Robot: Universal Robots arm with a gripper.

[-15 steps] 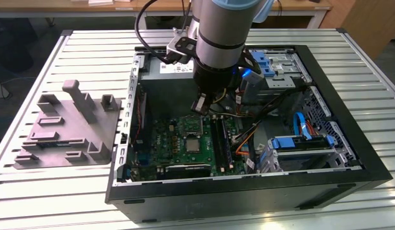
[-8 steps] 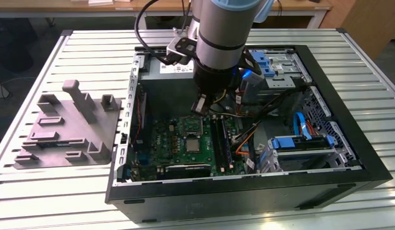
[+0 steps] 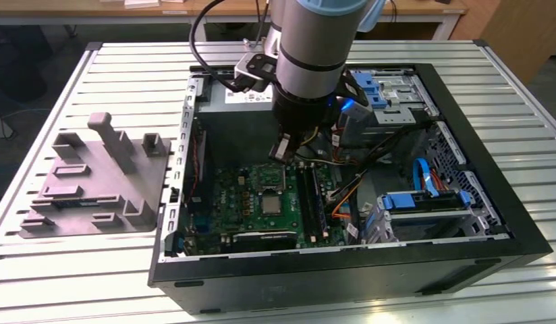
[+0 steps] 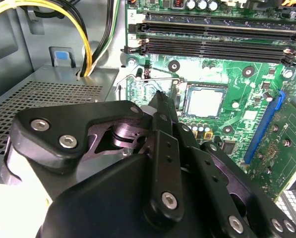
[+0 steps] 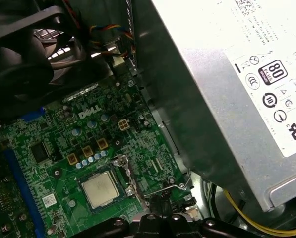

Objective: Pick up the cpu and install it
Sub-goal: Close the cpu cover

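Inside the computer case [image 3: 494, 223], cpu [image 5: 99, 189] seated in socket, pincer [image 4: 160, 99] above, clenched, grasping nothing.

The cpu [image 5: 100, 188] [image 4: 205, 101] [image 3: 272, 203], silver-topped, lies flat in its socket on the green motherboard [image 5: 63, 134].

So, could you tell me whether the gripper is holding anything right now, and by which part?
Nothing appears to be held. The cpu lies in its socket on the motherboard, apart from the gripper, which hangs above the board beside it.
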